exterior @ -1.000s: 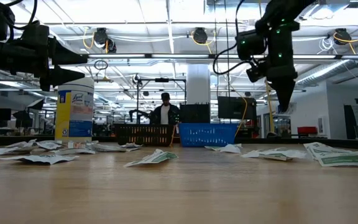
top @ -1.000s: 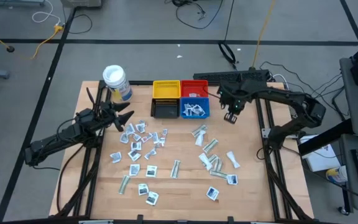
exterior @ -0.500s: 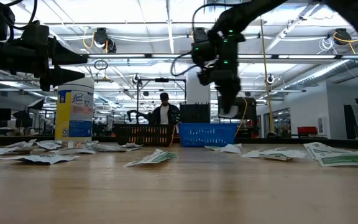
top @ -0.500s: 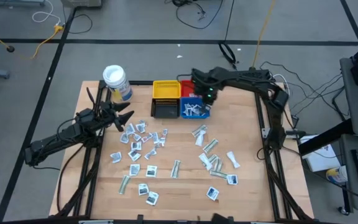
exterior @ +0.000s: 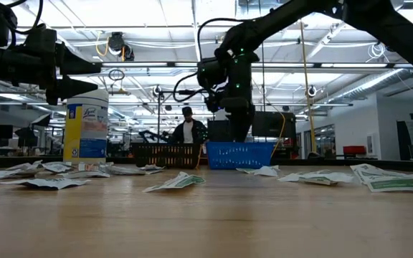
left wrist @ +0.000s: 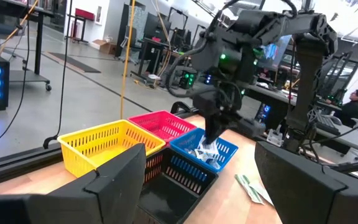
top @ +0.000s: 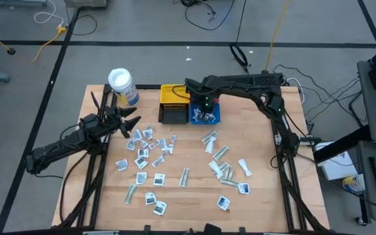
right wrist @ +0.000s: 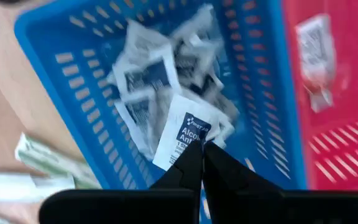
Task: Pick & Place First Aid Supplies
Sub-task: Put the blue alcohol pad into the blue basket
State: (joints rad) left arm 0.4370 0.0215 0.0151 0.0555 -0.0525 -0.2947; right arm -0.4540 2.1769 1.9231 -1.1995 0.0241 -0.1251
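We're in an open robotics lab: ceiling pipes (exterior: 156,66), workbenches (left wrist: 166,53), cabled floor (top: 207,13) beyond the right gripper (exterior: 239,136).

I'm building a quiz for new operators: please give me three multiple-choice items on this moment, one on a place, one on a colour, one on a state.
1. The right pincer is over which bin?
A yellow
B blue
C black

2. What colour is the round jar's lid?
A white
B red
C green

3. How is the right pincer?
A wide open, empty
B shut on a packet
C out of sight

Key:
B, it hangs above the blue bin.
A, the jar has a white lid in the high view.
B, its fingers pinch an alcohol packet in the right wrist view.
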